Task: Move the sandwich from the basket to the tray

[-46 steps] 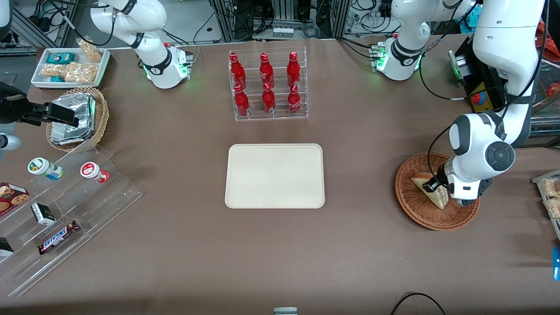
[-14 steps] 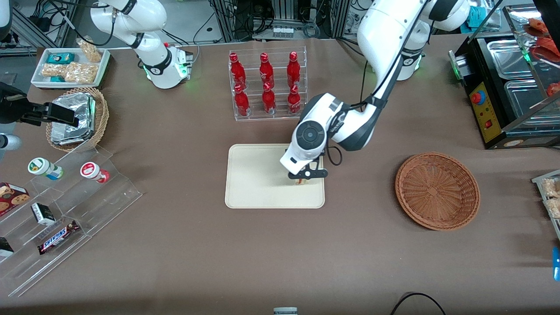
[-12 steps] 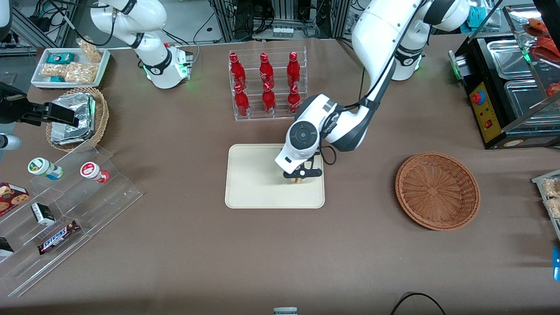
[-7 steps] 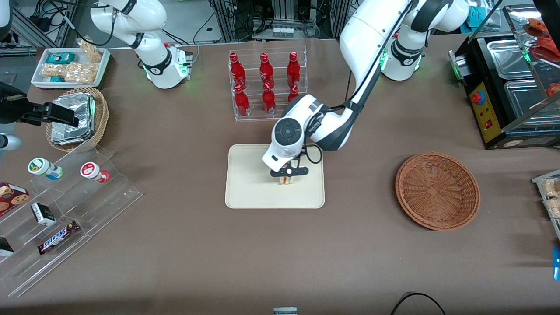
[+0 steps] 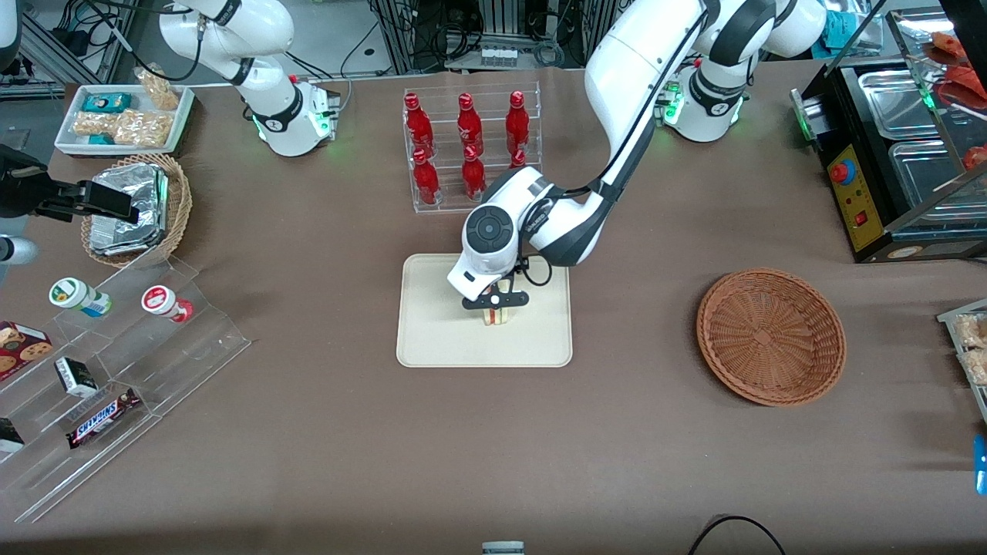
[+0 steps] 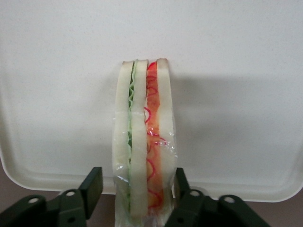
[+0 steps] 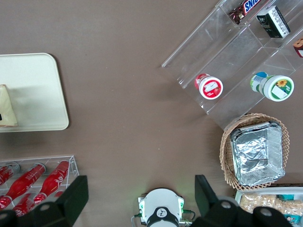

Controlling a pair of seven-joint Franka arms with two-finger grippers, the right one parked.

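Front view, left to right: white rectangular tray of snack packets point(image 5: 123, 117) upper left, light tan wicker basket with foil-wrapped packets point(image 5: 136, 208) below it, clear acrylic stepped shelf point(image 5: 116, 370) with yogurt cups and chocolate bars at lower left. Clear acrylic rack of red bottles point(image 5: 470, 150) top centre, partly hidden by the arm's wrist. Flat cream-beige rectangular tray point(image 5: 432, 331) mid-frame. Shallow round reddish-brown wicker basket point(image 5: 771, 336) right of centre, nothing in it. Black metal appliance with steel pans point(image 5: 887, 154) upper right.

Triangular white-bread sandwich point(image 6: 143, 142) stands on edge, wrapped in clear film, green layer and red-orange layer between bread slices. It sits over the cream tray's middle; whether it touches the surface, cannot tell.

White left arm point(image 5: 640, 62) reaches from the top right down to the tray, wrist bent, black two-finger gripper point(image 5: 494, 307) pointing down. Fingers point(image 6: 92, 182) narrowly set, clamped on the sandwich's two bread faces.
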